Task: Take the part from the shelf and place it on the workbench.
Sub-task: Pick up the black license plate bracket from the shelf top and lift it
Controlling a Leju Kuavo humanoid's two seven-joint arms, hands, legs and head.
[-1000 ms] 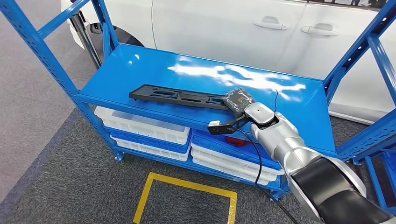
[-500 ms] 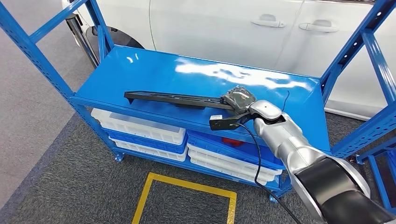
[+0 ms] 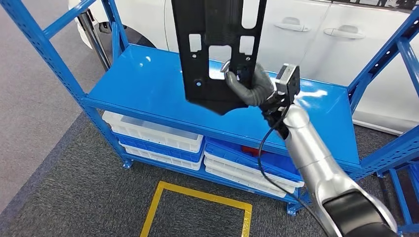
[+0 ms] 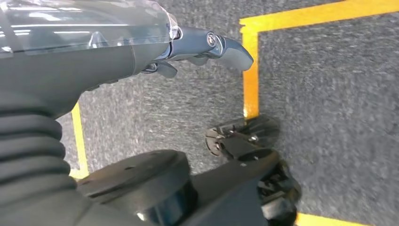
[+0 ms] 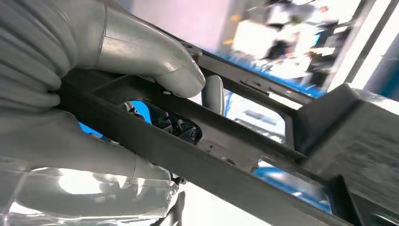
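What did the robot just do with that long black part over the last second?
The right hand, which already gripped the black part at one end as it lay flat on the blue shelf, has lifted it clear and swung it upright, its far end now above the head view. The shelf and white car stayed put.

You see the right hand (image 3: 251, 85) gripping the black part (image 3: 217, 47) by its lower end, holding it upright above the blue shelf (image 3: 148, 79). White bins (image 3: 153, 136) sit below the shelf top, a white car (image 3: 306, 34) behind the shelf, yellow floor tape (image 3: 197, 195) in front.
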